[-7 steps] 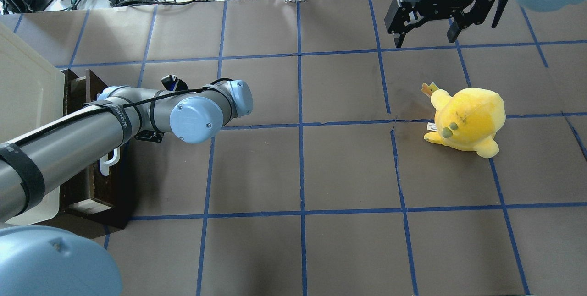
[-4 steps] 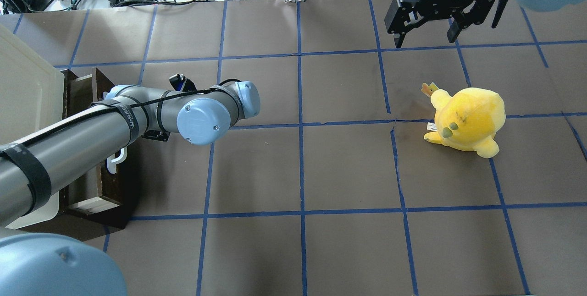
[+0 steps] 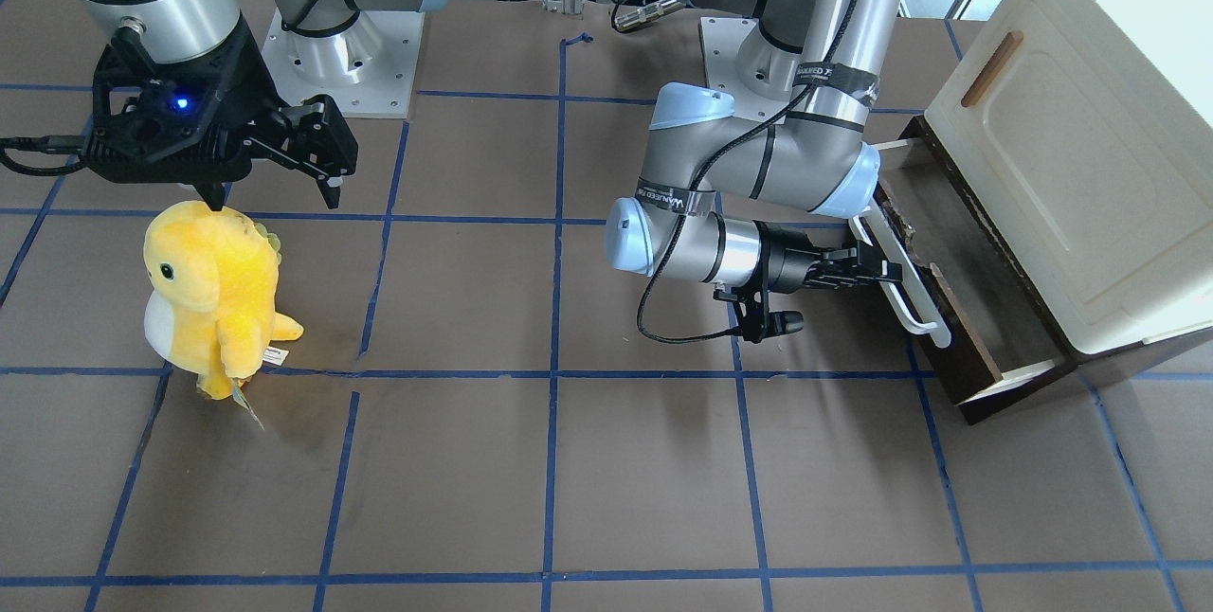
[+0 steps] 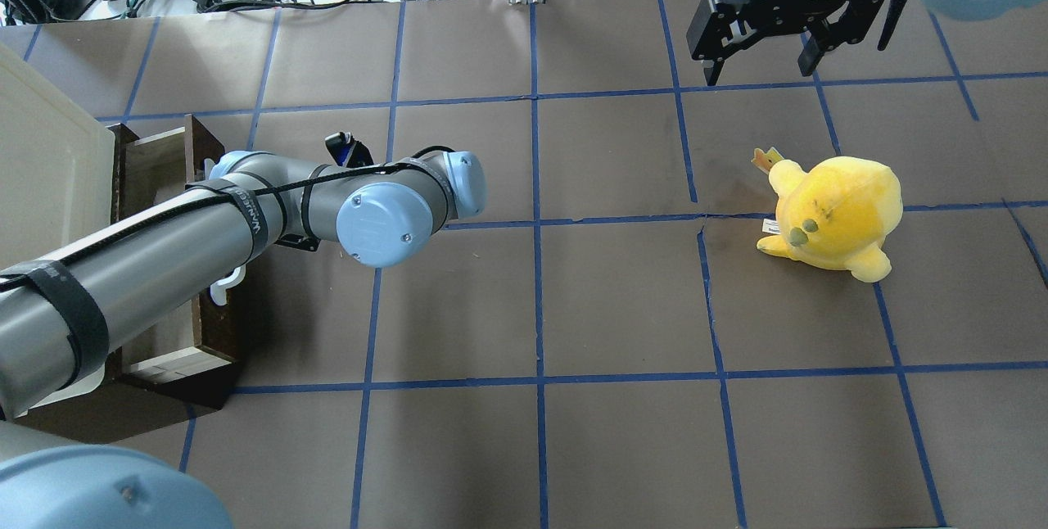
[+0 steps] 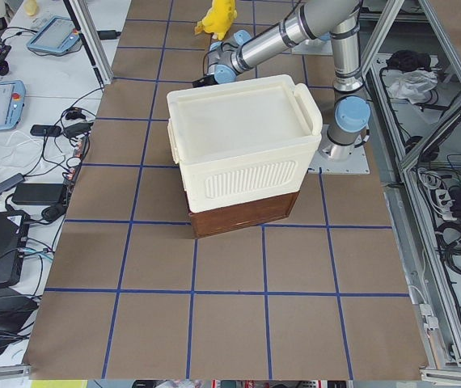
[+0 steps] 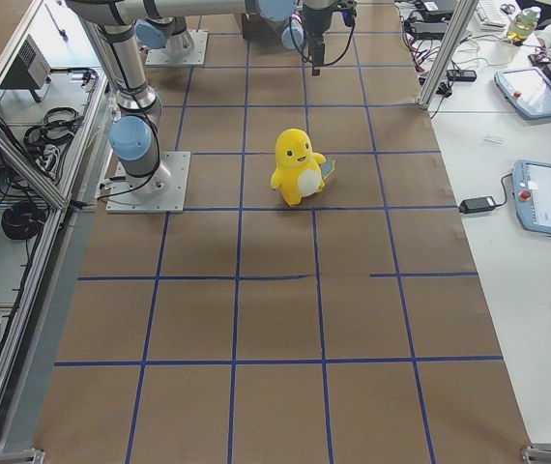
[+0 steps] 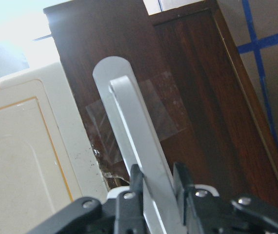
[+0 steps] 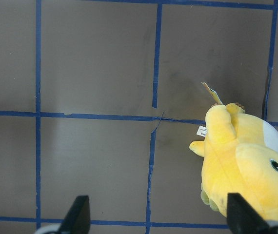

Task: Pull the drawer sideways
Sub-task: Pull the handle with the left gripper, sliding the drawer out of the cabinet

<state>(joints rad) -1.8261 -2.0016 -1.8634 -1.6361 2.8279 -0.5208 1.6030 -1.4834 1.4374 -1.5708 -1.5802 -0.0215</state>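
Observation:
The drawer [image 3: 952, 333] has a dark brown front and a long white bar handle [image 3: 912, 299]. It stands partly pulled out from under the cream cabinet [image 3: 1090, 148]. My left gripper [image 3: 877, 273] is shut on the handle. In the left wrist view its fingers [image 7: 135, 187] clamp the white bar [image 7: 129, 131] against the dark front [image 7: 202, 97]. In the overhead view the drawer [image 4: 160, 173] shows its pale sides, and my left arm hides the gripper. My right gripper [image 4: 757, 74] is open and empty, hovering far from the drawer.
A yellow plush toy [image 4: 831, 214] stands on the brown mat near my right gripper; it also shows in the front view [image 3: 208, 295] and the right wrist view [image 8: 241, 165]. Blue tape lines grid the mat. Cables lie beyond the far edge.
My left arm has moved right, away from the cabinet, and the drawer has slid further out with it. The right arm and the plush toy have not moved.

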